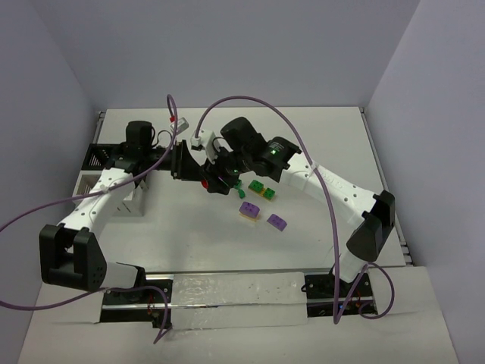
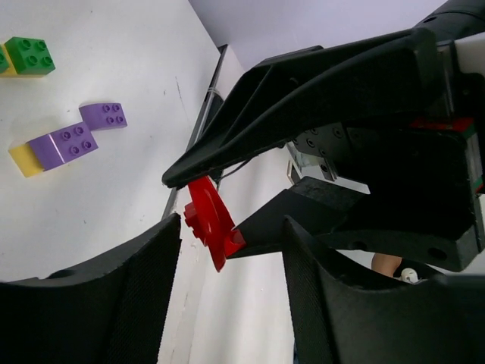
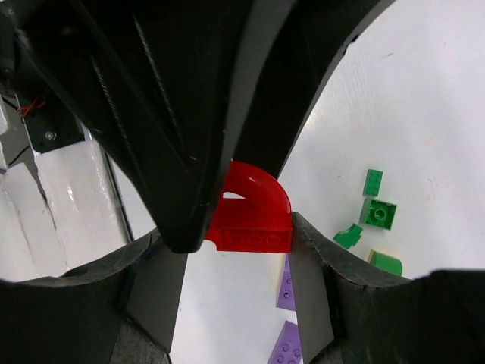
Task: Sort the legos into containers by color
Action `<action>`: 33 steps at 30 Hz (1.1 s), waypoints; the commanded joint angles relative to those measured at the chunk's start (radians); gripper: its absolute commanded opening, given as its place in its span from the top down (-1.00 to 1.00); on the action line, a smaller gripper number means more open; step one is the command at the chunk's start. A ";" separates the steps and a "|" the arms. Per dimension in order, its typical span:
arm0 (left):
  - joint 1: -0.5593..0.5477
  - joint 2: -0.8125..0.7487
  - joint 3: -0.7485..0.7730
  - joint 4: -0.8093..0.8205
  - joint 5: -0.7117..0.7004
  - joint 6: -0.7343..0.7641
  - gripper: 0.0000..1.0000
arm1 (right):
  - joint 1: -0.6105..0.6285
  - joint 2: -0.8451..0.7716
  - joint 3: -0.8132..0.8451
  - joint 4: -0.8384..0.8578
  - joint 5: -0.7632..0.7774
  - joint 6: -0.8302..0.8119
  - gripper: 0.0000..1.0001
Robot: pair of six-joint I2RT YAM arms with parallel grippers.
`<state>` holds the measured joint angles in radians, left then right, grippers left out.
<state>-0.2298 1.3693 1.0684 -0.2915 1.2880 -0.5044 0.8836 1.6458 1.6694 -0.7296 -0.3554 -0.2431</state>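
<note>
Right tool clenching red half-round brick, holding it in air above table. Left tool hanging spread around same brick, pads flanking it, gaps showing. Purple brick, purple-yellow stack and green bricks lying on table just beside tools.

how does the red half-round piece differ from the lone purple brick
The half-round piece is red; the lone brick is purple. The piece has a curved top; the brick is a plain block. The piece is pinched in the right tool; the brick lies loose on the table, studs up. Both are small plastic toys.
</note>
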 commanded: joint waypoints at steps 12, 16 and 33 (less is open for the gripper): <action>-0.005 -0.026 -0.003 0.027 0.016 0.013 0.98 | 0.031 0.009 0.079 -0.004 0.034 -0.009 -0.15; 0.029 -0.050 0.016 -0.034 -0.014 0.069 1.00 | 0.029 0.002 0.074 -0.005 0.061 0.013 -0.89; 0.347 -0.077 0.345 -0.514 -0.853 0.492 1.00 | -0.320 -0.059 0.044 -0.110 -0.135 0.034 -1.00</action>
<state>0.0469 1.3466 1.3678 -0.6971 0.7117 -0.0929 0.6350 1.6439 1.7320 -0.8037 -0.4450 -0.2134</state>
